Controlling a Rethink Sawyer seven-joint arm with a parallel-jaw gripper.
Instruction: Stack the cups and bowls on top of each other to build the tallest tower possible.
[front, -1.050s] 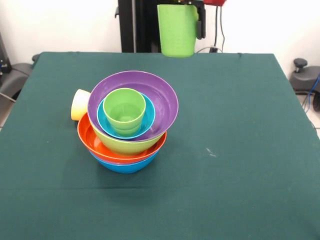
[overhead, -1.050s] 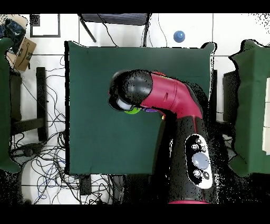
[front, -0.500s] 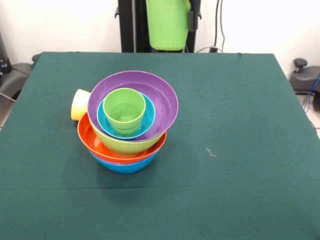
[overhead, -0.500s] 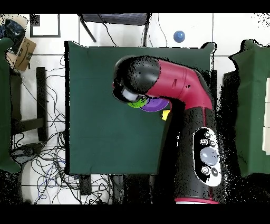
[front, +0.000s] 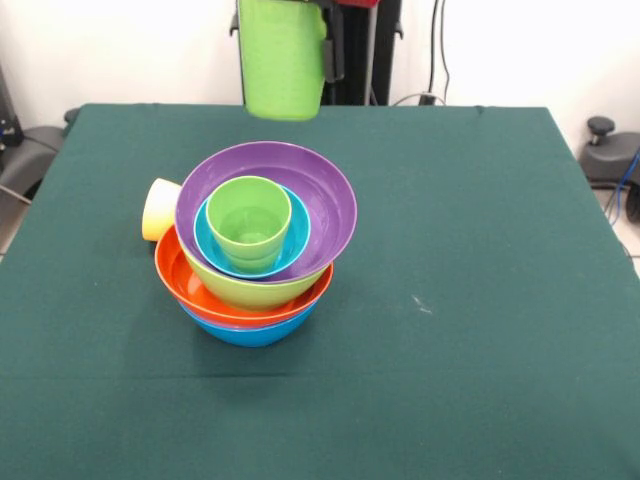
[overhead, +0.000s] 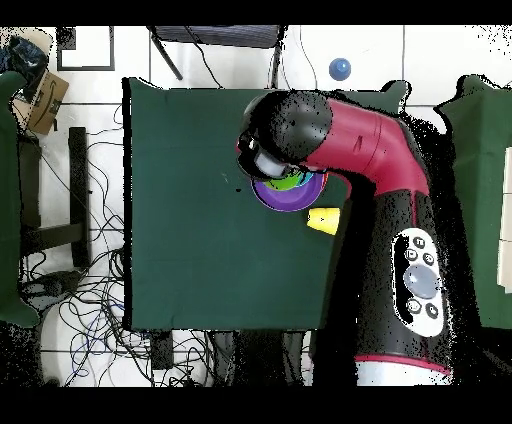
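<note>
Below the tool (front: 300, 60), which grips 1 light green plastic tumbler (front: 282, 65) aloft, the multicoloured nested bowl tower (front: 258, 245) seemingly awaits it.

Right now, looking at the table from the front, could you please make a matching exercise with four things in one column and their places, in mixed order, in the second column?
Things:
1. yellow cup
2. purple bowl
3. blue bowl
4. big green cup

Places:
A. at the bottom of the stack
B. held up in the air above the table
C. lying on its side on the cloth beside the stack
D. widest bowl near the top, with a small cyan bowl nested inside it

Pairs: 1-C, 2-D, 3-A, 4-B
</note>
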